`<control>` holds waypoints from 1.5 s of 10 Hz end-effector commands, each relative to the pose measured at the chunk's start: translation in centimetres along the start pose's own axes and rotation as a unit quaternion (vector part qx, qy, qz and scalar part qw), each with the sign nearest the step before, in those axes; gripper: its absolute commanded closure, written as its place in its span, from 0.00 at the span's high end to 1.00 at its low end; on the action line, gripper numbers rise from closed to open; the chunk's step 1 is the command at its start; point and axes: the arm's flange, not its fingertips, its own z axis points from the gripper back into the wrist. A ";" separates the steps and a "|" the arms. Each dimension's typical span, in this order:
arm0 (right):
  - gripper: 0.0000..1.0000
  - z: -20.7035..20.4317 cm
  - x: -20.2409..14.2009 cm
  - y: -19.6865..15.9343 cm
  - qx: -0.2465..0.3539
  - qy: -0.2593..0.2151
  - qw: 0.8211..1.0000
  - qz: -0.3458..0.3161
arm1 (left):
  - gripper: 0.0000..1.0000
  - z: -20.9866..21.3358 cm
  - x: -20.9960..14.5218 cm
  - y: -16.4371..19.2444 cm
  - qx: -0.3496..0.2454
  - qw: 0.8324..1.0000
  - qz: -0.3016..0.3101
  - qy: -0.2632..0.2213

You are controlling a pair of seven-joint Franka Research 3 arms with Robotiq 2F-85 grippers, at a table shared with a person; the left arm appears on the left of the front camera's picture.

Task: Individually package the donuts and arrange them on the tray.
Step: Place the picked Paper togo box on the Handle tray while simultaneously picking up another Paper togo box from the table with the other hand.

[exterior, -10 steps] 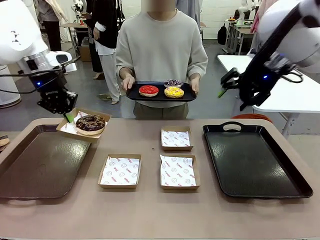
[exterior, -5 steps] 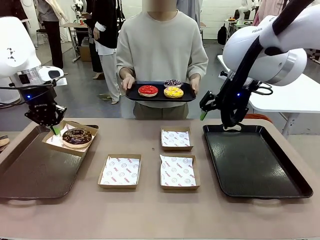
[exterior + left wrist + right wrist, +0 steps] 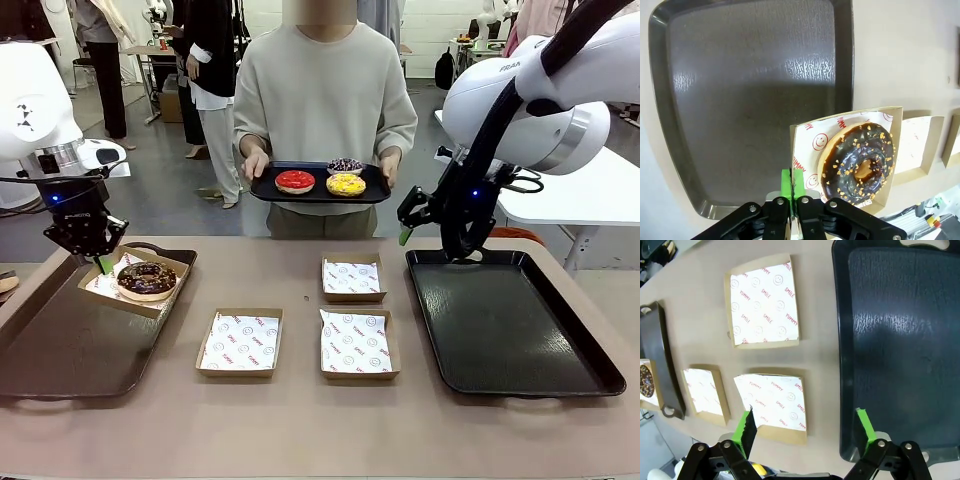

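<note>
Busy workshop out back, tan table (image 3: 300, 430) up front. Front cam: tight pinch by the left gripper (image 3: 103, 262) on the rim of a paper-lined cardboard box (image 3: 150, 308), chocolate donut (image 3: 146, 280) inside, tilted over the left tray (image 3: 70, 350). Three empty boxes (image 3: 240, 342) mid-table. Red donut (image 3: 296, 181), yellow donut (image 3: 346, 185) and purple donut (image 3: 346, 166) on a person's small tray (image 3: 265, 192). Right gripper (image 3: 410, 228) above the right tray (image 3: 510, 330) corner. Left wrist cam: green pads clamped on the box edge, chocolate donut right beside. Right wrist cam: fingers spread wide, nothing between, empty boxes below.
</note>
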 end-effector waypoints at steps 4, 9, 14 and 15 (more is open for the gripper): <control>1.00 -0.1 0.0 0.0 -0.001 0.000 1.000 0.000 | 0.01 0.2 -0.1 -0.1 -0.003 1.000 -0.003 -0.002; 1.00 -3.2 2.2 4.2 -0.088 0.002 0.995 0.045 | 0.01 -0.6 0.4 0.3 0.031 0.999 0.008 -0.037; 1.00 -8.9 6.8 7.3 -0.130 0.023 0.991 0.029 | 0.01 -2.6 3.3 2.9 0.031 0.998 0.033 -0.044; 1.00 -9.5 7.5 7.7 -0.135 0.020 0.990 0.027 | 0.01 -2.9 4.0 3.4 0.027 0.998 0.034 -0.044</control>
